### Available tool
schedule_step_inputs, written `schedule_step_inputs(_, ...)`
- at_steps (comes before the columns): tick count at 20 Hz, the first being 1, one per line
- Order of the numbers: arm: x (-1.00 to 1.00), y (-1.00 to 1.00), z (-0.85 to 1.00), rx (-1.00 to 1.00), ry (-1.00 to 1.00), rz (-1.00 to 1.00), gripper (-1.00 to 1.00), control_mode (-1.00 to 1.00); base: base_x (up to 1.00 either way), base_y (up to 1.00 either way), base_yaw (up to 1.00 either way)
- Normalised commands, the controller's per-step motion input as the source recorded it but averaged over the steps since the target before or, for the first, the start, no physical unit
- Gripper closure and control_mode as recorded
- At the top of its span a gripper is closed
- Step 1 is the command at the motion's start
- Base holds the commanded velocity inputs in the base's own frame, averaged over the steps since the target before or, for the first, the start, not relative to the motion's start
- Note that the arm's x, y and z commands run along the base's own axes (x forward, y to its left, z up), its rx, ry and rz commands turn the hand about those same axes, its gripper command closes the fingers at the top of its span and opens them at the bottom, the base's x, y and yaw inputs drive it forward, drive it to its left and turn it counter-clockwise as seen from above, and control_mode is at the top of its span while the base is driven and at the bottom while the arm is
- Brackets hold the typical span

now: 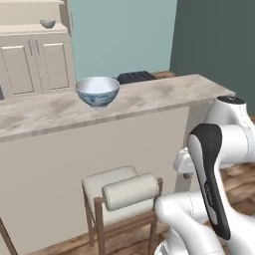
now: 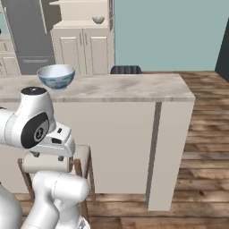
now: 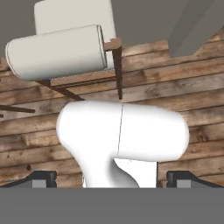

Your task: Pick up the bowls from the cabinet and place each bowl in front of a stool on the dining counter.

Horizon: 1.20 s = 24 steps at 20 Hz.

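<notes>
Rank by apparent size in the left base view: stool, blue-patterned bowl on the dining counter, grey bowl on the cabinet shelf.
1. stool: largest, though it is also nearest the camera.
2. blue-patterned bowl: clearly smaller.
3. grey bowl: smallest, but it sits far back on the cabinet, so its true size against the other bowl is unsure.

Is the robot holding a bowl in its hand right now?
No. The tool is open and holds nothing. The blue-patterned bowl sits on the dining counter, and the grey bowl is on the cabinet shelf.

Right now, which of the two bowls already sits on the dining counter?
The white bowl with blue pattern stands upright on the dining counter, above the stool. The small grey bowl is on the cabinet's open shelf.
</notes>
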Motion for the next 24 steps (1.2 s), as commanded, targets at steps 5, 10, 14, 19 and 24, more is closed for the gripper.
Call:
schedule_step_inputs(5, 0.00, 0.00, 0.00, 0.00, 0.00, 0.00, -1.00, 1.00, -0.01, -1.00, 0.00)
schedule_step_inputs(10, 0.00, 0.00, 0.00, 0.00, 0.00, 0.00, -1.00, 1.00, 0.00, -1.00, 0.00)
schedule_step_inputs(14, 0.00, 0.00, 0.00, 0.00, 0.00, 0.00, -1.00, 1.00, 0.00, -1.00, 0.00)
schedule_step_inputs(19, 0.00, 0.00, 0.00, 0.00, 0.00, 0.00, -1.00, 1.00, 0.04, -1.00, 0.00)
schedule_step_inputs(24, 0.00, 0.00, 0.00, 0.00, 0.00, 0.00, -1.00, 1.00, 0.19, -1.00, 0.00)
